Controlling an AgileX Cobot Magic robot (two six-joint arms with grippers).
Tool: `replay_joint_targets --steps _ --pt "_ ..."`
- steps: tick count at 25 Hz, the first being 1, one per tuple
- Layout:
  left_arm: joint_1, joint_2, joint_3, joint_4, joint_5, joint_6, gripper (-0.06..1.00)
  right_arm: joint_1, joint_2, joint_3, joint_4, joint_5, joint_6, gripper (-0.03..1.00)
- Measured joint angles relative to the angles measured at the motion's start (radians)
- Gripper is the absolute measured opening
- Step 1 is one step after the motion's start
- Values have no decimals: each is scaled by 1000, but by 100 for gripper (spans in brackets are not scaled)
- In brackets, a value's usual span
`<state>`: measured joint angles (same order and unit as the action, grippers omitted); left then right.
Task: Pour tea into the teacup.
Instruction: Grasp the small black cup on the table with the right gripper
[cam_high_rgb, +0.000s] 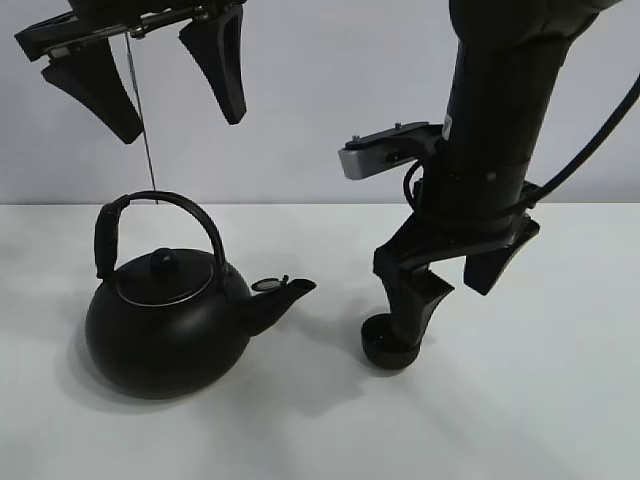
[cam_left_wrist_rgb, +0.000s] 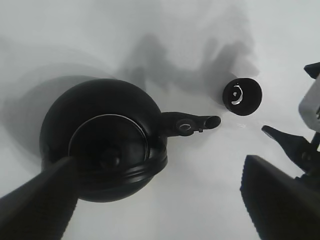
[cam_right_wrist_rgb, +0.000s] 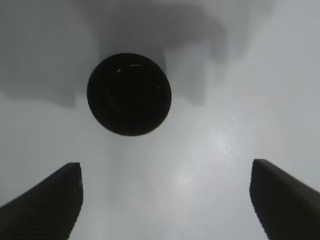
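Left hand (cam_high_rgb: 180, 125) high, fingers spread, right hand (cam_high_rgb: 440, 312) low, fingers apart

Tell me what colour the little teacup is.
The teacup is black, with a glossy inside; the right wrist view shows it best.

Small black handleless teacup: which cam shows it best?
Right wrist view: the small black handleless teacup sits whole and large, rim fully visible, nothing covering it. Left wrist view shows it whole but smaller, beyond the spout of the round black kettle. Exterior high shows it side-on, partly behind the right gripper.
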<state>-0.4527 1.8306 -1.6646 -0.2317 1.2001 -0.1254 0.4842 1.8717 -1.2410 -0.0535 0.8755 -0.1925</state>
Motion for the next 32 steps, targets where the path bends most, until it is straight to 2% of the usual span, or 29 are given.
replay_joint_targets --steps 4,9,18,23,29,32 --pt "0 0 0 0 0 0 63 0 39 0 13 -54 -35 62" --pt "0 0 0 0 0 0 63 0 55 0 76 -129 -155 62" --pt "0 0 0 0 0 0 63 0 126 0 136 -157 -246 62" --pt "0 0 0 0 0 0 63 0 132 0 139 -180 -247 53" --pt "0 0 0 0 0 0 63 0 154 0 140 -184 -247 50" --pt "0 0 0 0 0 0 63 0 156 0 140 -189 -240 42"
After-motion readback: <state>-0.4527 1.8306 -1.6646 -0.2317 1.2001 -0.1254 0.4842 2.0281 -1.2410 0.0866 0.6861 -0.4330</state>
